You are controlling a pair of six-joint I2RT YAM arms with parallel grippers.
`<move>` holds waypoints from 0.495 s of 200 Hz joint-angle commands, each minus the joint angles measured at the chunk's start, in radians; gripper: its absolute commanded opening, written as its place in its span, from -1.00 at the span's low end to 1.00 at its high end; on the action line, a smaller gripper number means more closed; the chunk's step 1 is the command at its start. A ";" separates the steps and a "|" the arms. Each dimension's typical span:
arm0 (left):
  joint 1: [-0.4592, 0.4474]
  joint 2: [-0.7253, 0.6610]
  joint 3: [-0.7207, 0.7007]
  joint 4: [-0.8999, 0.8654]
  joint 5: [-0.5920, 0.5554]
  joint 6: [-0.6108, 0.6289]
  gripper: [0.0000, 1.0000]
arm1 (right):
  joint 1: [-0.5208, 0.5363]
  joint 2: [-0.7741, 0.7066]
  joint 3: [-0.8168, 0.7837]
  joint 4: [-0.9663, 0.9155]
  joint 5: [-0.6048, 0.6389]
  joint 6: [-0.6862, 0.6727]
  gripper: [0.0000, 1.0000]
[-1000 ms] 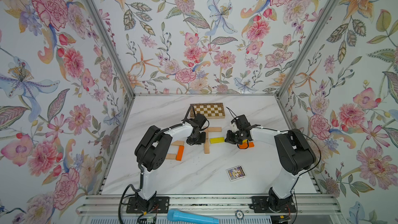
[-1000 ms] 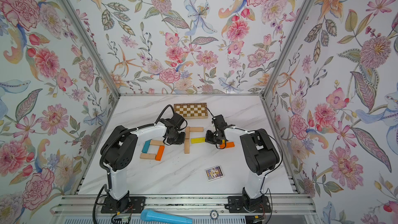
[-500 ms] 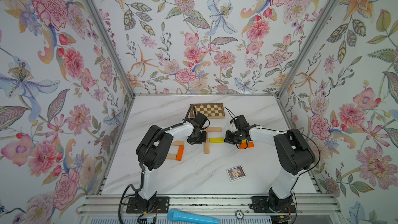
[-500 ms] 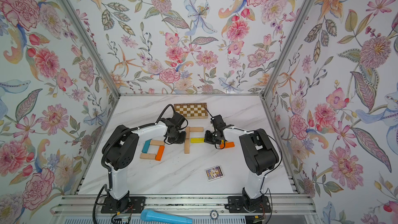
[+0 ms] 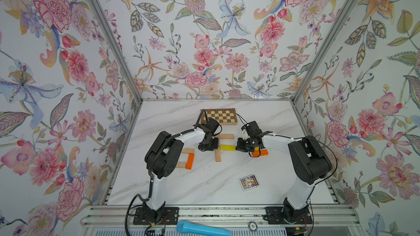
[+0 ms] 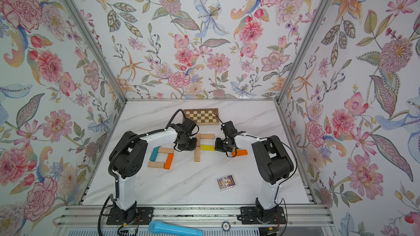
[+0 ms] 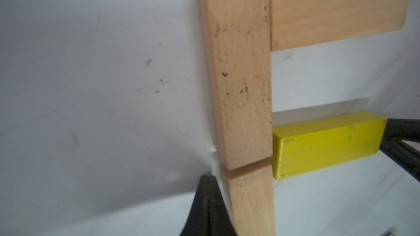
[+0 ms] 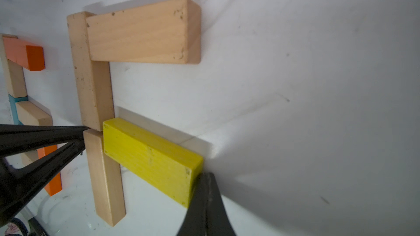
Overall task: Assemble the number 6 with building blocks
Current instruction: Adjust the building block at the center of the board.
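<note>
Closing in with pressed-together left pincer (image 7: pixel 207 191) and right pincer (image 8: pixel 205 189), seating the yellow rectangular wooden bar (image 8: pixel 150 155) between them as the F's middle stroke.

Grainy matt wood blocks (image 7: pixel 241 76) on smooth glossy tabletop (image 7: pixel 91 110)

We see the left gripper (image 6: pixel 192 146) low over the table (image 6: pixel 159 189), its tip at the pale bar line (image 6: pixel 197 154), two bars laid end to end. The right gripper (image 6: pixel 217 147) faces it. The yellow block (image 6: pixel 207 148) lies between the two grippers, touching the bar line. The pale top bar (image 6: pixel 207 136) sits near both tips, on the checkered board (image 6: pixel 201 116) side. The orange block (image 6: pixel 239 153) lies just beside the right gripper, on its arm side. On the left gripper's arm side is the block square (image 6: pixel 166 150): teal, pale and orange. We can't tell the jaw gaps here.
</note>
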 commanded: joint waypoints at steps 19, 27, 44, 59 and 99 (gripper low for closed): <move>-0.004 0.031 0.014 -0.020 0.004 0.013 -0.90 | -0.027 0.025 0.032 -0.063 0.052 -0.037 -0.96; -0.004 0.032 0.015 -0.020 0.004 0.013 -0.90 | -0.027 0.031 0.038 -0.066 0.052 -0.041 -0.95; -0.004 0.034 0.017 -0.022 0.003 0.014 -0.90 | -0.025 0.045 0.051 -0.068 0.047 -0.042 -0.93; -0.004 0.037 0.019 -0.025 0.004 0.014 -0.91 | -0.020 0.055 0.061 -0.070 0.046 -0.044 -0.94; -0.004 0.039 0.028 -0.028 0.002 0.016 -0.91 | -0.003 0.063 0.083 -0.074 0.037 -0.039 -0.94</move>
